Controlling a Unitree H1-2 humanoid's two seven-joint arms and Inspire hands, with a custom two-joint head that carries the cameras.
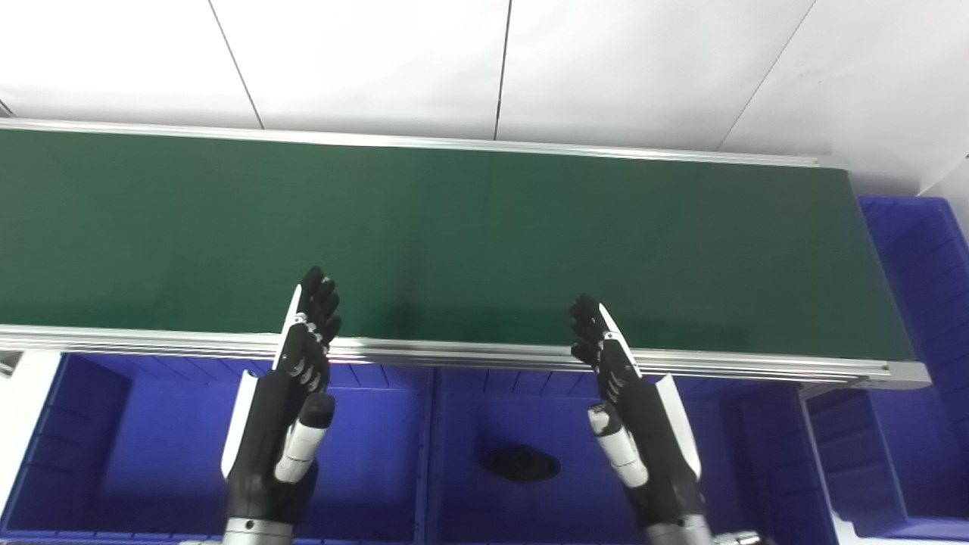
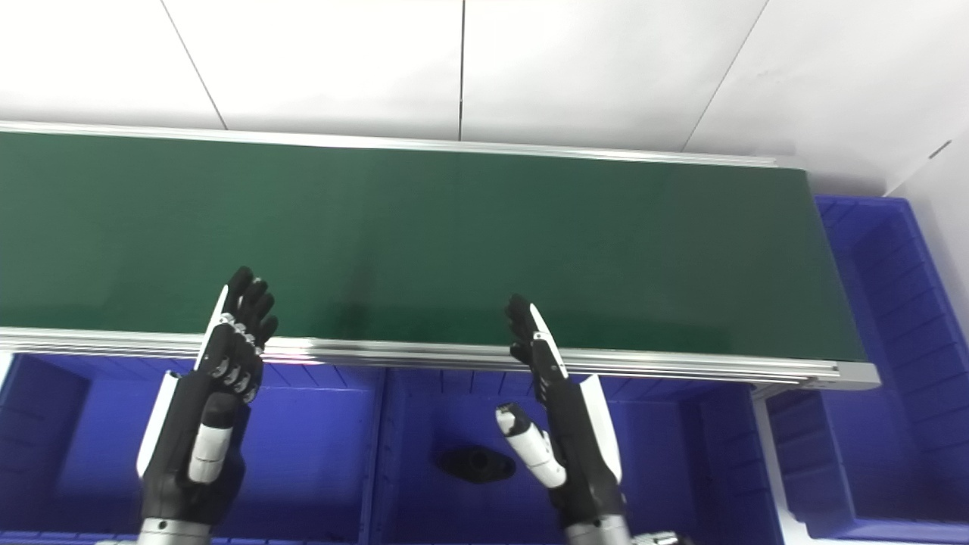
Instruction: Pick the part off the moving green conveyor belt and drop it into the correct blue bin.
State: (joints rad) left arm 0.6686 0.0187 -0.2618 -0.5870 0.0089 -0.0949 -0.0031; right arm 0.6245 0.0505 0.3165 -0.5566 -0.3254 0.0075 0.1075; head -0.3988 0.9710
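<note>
The left hand (image 1: 284, 401) is being held upright at seven o'clock, fingers straight and close together, nothing grasped, over the left blue bin (image 1: 91, 446). The black part (image 1: 521, 463) is lying at six o'clock in the middle bin (image 1: 454, 484). The right hand (image 1: 632, 412), equally open and empty, is being held at five o'clock below the green conveyor belt (image 1: 469, 235).

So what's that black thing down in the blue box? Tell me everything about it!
The black part is small, dark and a bit shiny, shaped like a flat oval with pointed ends and a rounder raised lump in the middle. It looks like plastic or metal; the pictures cannot settle which. It lies flat on the floor of the middle blue bin, just below the green belt's near rail. Nothing touches it; the right hand hangs beside it, apart.
</note>
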